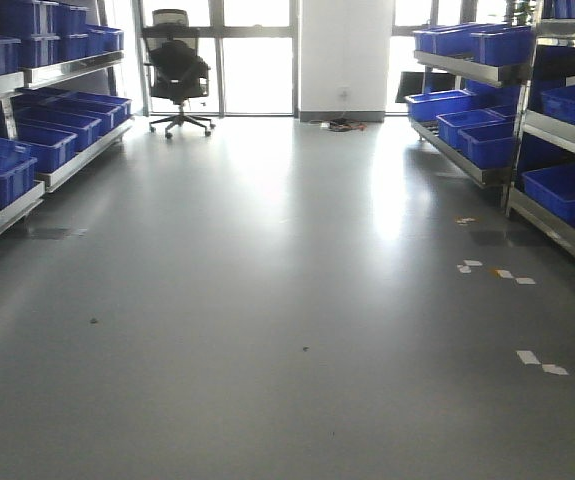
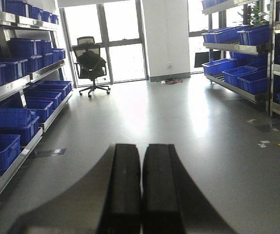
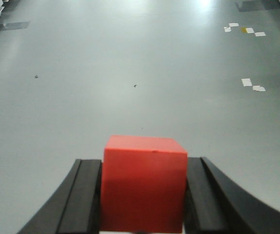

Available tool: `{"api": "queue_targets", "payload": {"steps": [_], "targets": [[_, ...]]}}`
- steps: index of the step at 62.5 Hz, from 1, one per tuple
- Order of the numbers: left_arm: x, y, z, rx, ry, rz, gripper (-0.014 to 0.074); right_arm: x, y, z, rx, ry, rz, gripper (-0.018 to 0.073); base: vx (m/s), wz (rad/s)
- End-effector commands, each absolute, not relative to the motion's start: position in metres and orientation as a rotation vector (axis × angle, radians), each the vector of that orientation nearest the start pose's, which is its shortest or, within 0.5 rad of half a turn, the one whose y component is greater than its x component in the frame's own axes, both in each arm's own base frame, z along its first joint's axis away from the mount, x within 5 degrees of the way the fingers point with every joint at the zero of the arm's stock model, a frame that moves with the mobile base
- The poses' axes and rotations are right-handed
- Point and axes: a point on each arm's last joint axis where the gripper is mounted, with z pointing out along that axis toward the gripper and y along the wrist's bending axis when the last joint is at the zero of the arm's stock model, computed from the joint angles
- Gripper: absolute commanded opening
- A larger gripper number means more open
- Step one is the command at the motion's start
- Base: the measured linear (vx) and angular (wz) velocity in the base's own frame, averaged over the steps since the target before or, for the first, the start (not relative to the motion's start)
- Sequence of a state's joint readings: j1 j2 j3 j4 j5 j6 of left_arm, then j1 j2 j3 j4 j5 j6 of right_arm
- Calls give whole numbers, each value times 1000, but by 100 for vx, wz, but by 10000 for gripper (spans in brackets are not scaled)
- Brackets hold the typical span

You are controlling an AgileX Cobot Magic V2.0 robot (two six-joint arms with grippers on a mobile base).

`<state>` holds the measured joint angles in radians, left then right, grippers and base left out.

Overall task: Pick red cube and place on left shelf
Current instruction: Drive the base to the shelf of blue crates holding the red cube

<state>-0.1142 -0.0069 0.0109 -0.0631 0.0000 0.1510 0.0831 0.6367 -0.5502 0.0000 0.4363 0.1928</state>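
Grey floor (image 1: pixel 287 300) aisle. Red cube (image 3: pixel 143 183) clamped in right tool (image 3: pixel 143 168); left tool (image 2: pixel 140 151) closed, empty. Left shelf (image 1: pixel 67 70) along front view's left edge.

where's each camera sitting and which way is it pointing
Front: on the robot, facing forward toward the chair; none of the robot shows.
Left wrist: behind the shut left hand, also facing the chair.
Right wrist: behind the right hand gripping the red cube, tilted at the floor.
Shared: front and left wrist both show the chair.
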Motion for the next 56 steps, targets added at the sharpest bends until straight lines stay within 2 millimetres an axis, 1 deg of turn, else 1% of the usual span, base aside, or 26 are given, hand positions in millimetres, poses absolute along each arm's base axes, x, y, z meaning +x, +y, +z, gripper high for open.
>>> {"api": "queue_targets", "payload": {"steps": [1, 19, 31, 56], "targets": [[57, -6, 210, 140, 1427, -27, 106, 131, 10, 323, 93, 1886, 172, 67, -29, 19], [57, -6, 210, 140, 1427, -27, 106, 131, 10, 323, 93, 1886, 172, 67, -21, 13], [57, -6, 210, 140, 1427, -27, 106, 131, 10, 323, 93, 1886, 172, 67, -1, 3], [57, -6, 210, 140, 1427, -27, 106, 131, 10, 323, 93, 1886, 172, 67, 20, -10]]}}
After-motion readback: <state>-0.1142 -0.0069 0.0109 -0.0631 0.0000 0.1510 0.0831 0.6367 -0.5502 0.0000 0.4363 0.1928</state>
